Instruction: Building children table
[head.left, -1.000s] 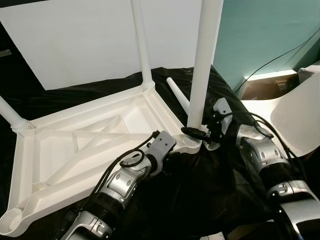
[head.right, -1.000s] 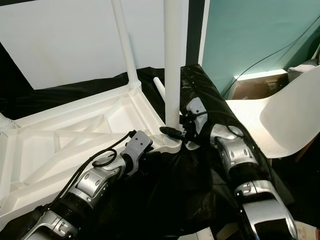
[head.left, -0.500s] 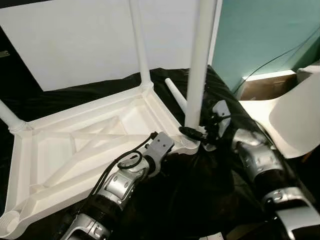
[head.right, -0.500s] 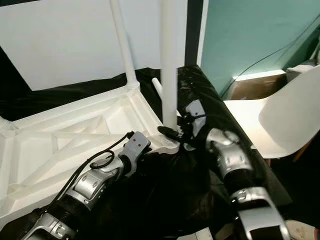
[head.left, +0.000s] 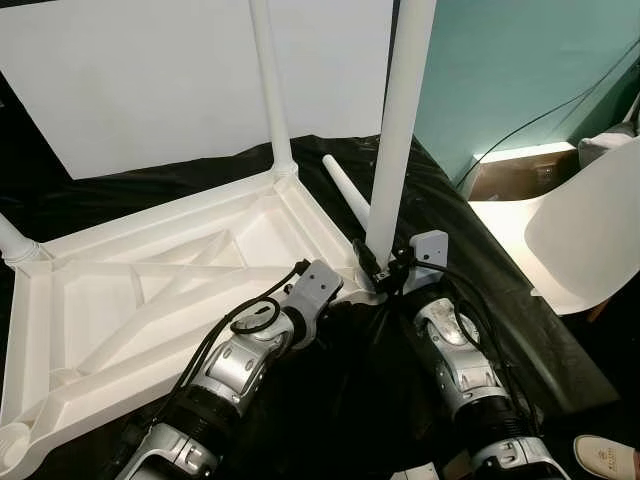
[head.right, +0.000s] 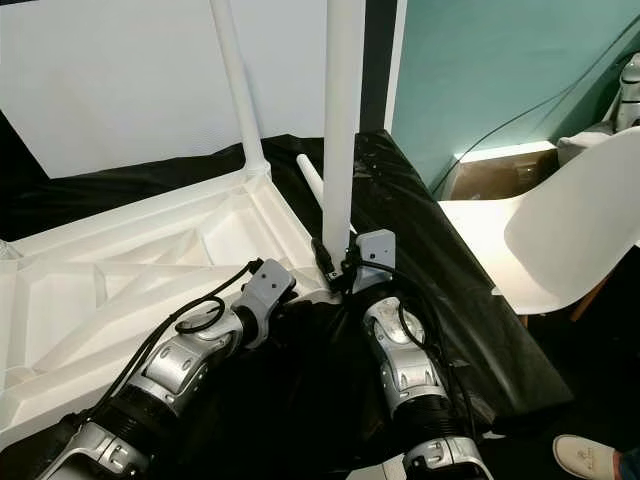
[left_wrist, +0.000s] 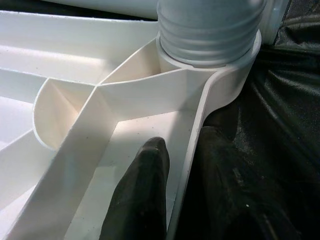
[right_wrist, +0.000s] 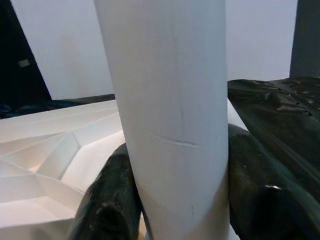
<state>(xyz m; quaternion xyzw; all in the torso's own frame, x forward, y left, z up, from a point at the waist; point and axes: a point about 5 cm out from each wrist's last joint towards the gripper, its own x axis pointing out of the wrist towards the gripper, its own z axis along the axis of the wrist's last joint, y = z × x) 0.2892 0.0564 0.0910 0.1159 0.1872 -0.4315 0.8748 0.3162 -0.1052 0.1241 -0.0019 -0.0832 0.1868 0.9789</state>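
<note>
My right claw (head.left: 378, 272) is clamped round the base of the white leg (head.left: 399, 130), centre of the frame, where it enters the corner socket of the upturned tabletop (head.left: 150, 290). To seat it, I judge I should keep the leg plumb and turn it home. My left claw (left_wrist: 142, 195) straddles the tabletop's rim below the socket; whether it grips, I cannot tell. A spare leg (head.left: 345, 188) lies just behind, and a white chair (head.left: 590, 240) crowds the right edge.

Right gripper (head.left: 377, 268) fingers clamped; left gripper (left_wrist: 165, 200) pressed low.
</note>
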